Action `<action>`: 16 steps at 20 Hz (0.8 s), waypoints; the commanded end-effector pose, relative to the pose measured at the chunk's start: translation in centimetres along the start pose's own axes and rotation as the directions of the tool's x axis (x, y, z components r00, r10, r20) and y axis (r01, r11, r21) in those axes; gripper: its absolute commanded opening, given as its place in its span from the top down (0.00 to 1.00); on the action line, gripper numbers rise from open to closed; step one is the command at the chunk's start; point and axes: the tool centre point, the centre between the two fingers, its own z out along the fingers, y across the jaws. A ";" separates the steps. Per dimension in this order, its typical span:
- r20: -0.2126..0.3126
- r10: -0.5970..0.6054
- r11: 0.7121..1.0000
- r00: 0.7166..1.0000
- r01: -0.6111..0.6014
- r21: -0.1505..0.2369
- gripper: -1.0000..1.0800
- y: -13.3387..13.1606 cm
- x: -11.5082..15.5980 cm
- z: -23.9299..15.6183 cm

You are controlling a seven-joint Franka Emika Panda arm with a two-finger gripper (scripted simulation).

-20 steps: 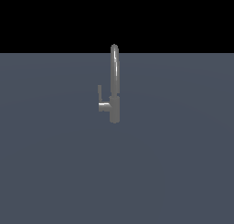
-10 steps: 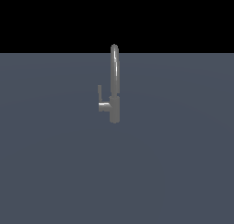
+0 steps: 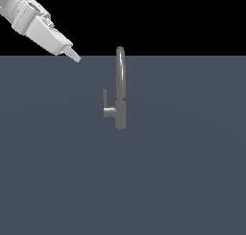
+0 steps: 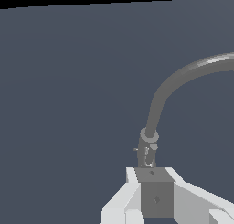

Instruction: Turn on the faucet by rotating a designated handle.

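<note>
The faucet (image 3: pixel 120 88) is a slim grey tap with a tall rounded-top spout, standing on the dark blue-grey surface in the middle of the exterior view. Its handle (image 3: pixel 104 98), a thin flat lever, stands upright on the short side stub (image 3: pixel 110 111) on the exterior view's left side of the tap. My gripper (image 3: pixel 75 56) hangs high at the upper left, well apart from the handle. Its fingers show as one tip with no gap and hold nothing. In the wrist view the curved spout (image 4: pixel 179 77) and the base (image 4: pixel 147 150) lie beyond the gripper (image 4: pixel 154 173). The handle is not clear there.
The flat dark blue-grey surface (image 3: pixel 182 171) spreads around the faucet. The white arm (image 3: pixel 29 18) reaches in from the upper left corner of the exterior view.
The arm has come into the exterior view from the upper left corner and moved down and right toward the faucet. The faucet and handle have not moved.
</note>
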 end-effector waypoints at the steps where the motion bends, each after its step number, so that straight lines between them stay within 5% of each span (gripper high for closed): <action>1: 0.004 0.034 0.999 0.999 -0.034 -0.041 1.00 -0.4 -1.0 4.0; 9: 0.007 0.109 0.985 0.994 -0.107 -0.133 1.00 -0.3 -2.6 12.4; 16: 0.008 0.126 0.980 0.992 -0.124 -0.154 1.00 0.0 -3.0 14.4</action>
